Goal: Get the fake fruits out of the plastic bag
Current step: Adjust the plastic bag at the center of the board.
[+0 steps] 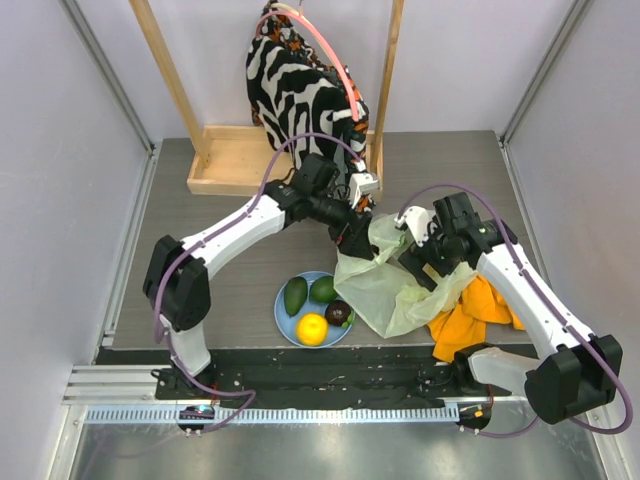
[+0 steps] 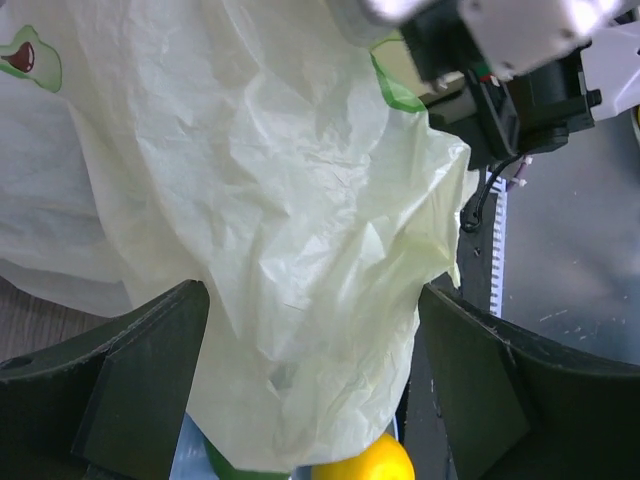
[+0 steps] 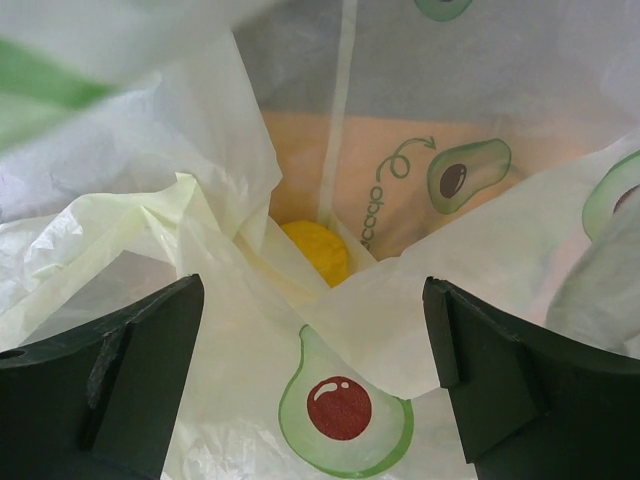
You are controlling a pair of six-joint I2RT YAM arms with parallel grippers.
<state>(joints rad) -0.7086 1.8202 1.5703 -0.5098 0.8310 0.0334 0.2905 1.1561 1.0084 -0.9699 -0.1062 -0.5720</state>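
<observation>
The pale yellow-green plastic bag lies crumpled between the blue plate and the orange cloth. On the plate are two green avocados, a yellow round fruit and a dark purple-brown fruit. My left gripper is open over the bag's top left part. In the left wrist view the bag drapes between the jaws, with the yellow fruit below. My right gripper is open at the bag's mouth. A yellow-orange dimpled fruit sits inside the bag.
An orange cloth lies right of the bag, partly under it. A zebra-patterned garment hangs on a wooden stand at the back. The table's near edge runs just below the plate.
</observation>
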